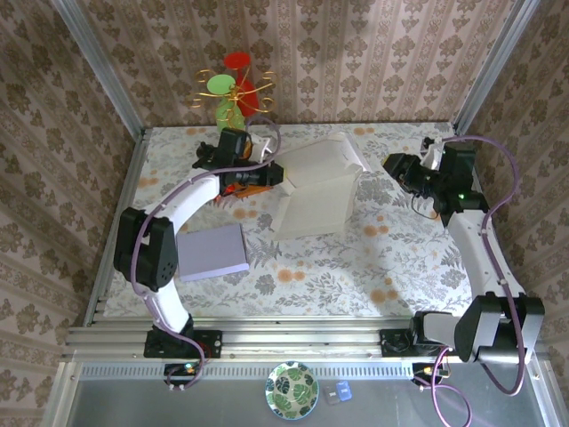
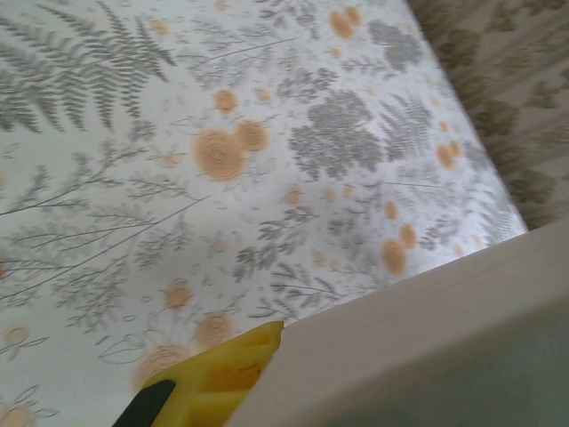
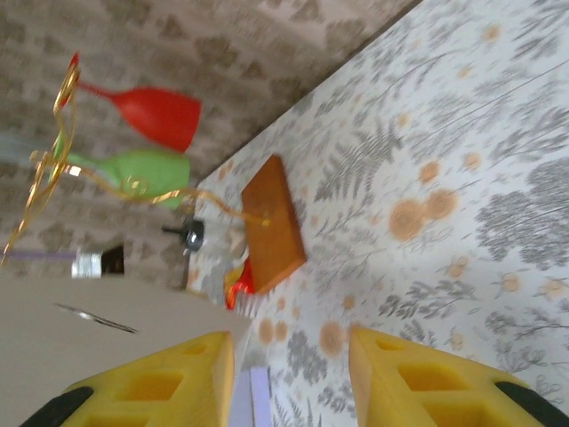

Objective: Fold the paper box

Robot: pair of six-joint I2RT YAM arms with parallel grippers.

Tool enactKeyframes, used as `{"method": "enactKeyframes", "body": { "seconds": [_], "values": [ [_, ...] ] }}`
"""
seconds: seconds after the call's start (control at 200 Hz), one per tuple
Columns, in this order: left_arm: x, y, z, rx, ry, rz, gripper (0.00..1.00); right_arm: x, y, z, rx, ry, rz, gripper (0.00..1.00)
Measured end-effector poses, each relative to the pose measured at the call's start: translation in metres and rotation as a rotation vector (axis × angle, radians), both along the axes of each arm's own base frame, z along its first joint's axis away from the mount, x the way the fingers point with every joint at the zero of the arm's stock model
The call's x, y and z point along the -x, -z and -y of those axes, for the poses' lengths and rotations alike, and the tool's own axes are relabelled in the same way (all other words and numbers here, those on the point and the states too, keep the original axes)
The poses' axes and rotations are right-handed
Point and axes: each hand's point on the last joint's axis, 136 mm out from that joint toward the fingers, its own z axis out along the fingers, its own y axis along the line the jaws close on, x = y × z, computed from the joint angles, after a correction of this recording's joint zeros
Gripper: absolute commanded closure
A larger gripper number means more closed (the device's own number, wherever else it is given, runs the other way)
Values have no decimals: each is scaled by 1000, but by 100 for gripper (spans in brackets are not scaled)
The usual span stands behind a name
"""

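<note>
Your cream paper box (image 1: pixel 318 191) sits half-folded in the far middle of the table, its wide panel held up off the floral tablecloth (image 1: pixel 356 267) and one flap raised at its far right end. You have the left gripper (image 1: pixel 269 175) pressed together on the box's left edge. In the left wrist view one yellow finger (image 2: pixel 218 378) lies against the pale panel (image 2: pixel 427 338), which runs across the near right corner.

Your right gripper (image 1: pixel 392 166) hangs just right of the raised flap, not touching it. In its wrist view the yellow fingers (image 3: pixel 418 382) stand spread with tablecloth and part of the lilac pad between them, and the box's panel (image 3: pixel 98 329) lies beside the left finger.

Near and left of the box, a flat lilac pad (image 1: pixel 212 252) lies beside the left arm. At the far edge stands a gold wire stand (image 1: pixel 233 93) on an orange-brown wooden base (image 3: pixel 276 227), carrying a red glass (image 3: pixel 156 114) and a green glass (image 3: pixel 147 173). A green-patterned bowl (image 1: pixel 292 390) sits on the near metal ledge.
</note>
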Motion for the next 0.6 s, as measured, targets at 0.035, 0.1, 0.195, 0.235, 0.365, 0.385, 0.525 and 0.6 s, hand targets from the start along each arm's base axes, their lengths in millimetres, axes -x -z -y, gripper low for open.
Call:
{"method": "enactKeyframes", "body": {
  "seconds": [0.035, 0.1, 0.195, 0.235, 0.365, 0.385, 0.525, 0.6],
  "values": [
    [3, 0, 1, 16, 19, -20, 100, 1, -2, -5, -4, -42, 12, 58],
    [8, 2, 0, 33, 42, -58, 100, 2, -11, -14, -14, -114, 43, 58],
    [16, 8, 1, 43, 69, -110, 100, 4, -27, -25, -33, -198, 103, 57],
    [19, 9, 1, 46, 78, -127, 100, 6, -34, -28, -39, -228, 128, 57],
    [24, 9, 3, 58, 101, -152, 100, 13, -49, -41, -48, -307, 181, 57],
    [24, 10, 3, 58, 105, -156, 100, 14, -51, -43, -48, -320, 189, 58],
    [28, 12, 3, 54, 115, -171, 100, 19, -59, -57, -50, -384, 216, 58],
    [30, 12, 2, 50, 120, -175, 100, 22, -61, -62, -50, -405, 225, 58]
  ]
}}
